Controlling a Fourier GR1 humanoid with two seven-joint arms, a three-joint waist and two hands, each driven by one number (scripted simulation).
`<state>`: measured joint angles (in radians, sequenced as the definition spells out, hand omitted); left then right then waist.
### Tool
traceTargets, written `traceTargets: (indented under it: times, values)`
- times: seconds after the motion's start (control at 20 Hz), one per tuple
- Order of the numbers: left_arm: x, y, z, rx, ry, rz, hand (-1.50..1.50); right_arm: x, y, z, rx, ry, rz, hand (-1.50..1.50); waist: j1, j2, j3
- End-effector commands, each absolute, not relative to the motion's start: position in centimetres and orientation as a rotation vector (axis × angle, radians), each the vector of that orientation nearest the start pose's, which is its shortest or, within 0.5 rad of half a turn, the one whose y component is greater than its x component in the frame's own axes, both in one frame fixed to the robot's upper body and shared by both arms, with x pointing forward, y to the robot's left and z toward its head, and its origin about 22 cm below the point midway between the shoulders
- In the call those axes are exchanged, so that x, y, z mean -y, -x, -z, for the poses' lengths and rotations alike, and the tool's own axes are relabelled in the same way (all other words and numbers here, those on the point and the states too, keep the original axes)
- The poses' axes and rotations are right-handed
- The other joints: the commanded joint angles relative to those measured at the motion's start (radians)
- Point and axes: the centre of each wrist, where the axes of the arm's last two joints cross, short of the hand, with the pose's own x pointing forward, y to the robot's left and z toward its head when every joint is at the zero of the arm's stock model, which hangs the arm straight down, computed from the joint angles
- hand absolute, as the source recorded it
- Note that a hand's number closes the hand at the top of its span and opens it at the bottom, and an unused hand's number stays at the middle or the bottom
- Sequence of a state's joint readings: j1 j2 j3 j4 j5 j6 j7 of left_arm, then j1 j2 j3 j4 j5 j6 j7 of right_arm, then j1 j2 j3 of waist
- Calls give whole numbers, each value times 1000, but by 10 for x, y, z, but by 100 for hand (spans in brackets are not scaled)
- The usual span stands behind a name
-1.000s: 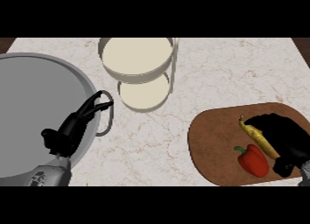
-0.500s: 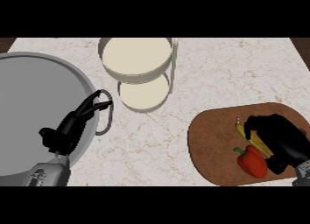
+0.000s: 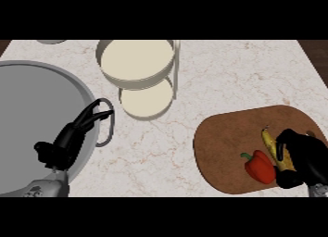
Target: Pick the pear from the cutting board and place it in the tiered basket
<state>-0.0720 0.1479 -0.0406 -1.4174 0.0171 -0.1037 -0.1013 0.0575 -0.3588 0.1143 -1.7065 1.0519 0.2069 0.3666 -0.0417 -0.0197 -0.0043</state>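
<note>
Pear is hidden from us, likely under our right hand (image 3: 305, 159), which has slid lower on the cutting board (image 3: 225, 139) and now curls down beside the banana (image 3: 272, 148); basket (image 3: 137, 62) waits; left hand (image 3: 71, 139) rests open

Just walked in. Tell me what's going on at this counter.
The right robot hand is down over the cutting board, fingers curled at a yellow item that is mostly hidden under it; it may be the pear, though that cannot be told for sure. A red pepper lies beside it on the board. The left robot hand rests open over the rim of a big grey pot. The tiered basket at the back holds nothing yet.
</note>
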Motion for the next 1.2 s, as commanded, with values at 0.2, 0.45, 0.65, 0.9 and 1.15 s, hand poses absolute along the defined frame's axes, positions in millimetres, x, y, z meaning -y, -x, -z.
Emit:
traceTargets:
  times: [0.2, 0.45, 0.65, 0.9, 1.15]
  values:
    - [-238, -261, 17, 1527, 53, 220, 0, 226, -187, -79, 1022, 1045, -523, 150, 12, 14, 3]
    - [-252, -261, 22, 1523, 60, 230, 0, 196, -178, -146, 1309, 999, -359, 150, 33, 17, 2]
    - [-228, -259, 9, 1528, 89, 220, 0, 169, -173, -194, 1375, 1043, -391, 150, 52, 16, 2]
    - [-241, -274, 10, 1542, 83, 230, 0, 144, -194, -241, 1399, 1035, -383, 150, 49, 19, 3]
    - [-241, -272, 13, 1529, 92, 248, 0, 110, -248, -274, 1428, 998, -334, 150, 65, 22, 2]
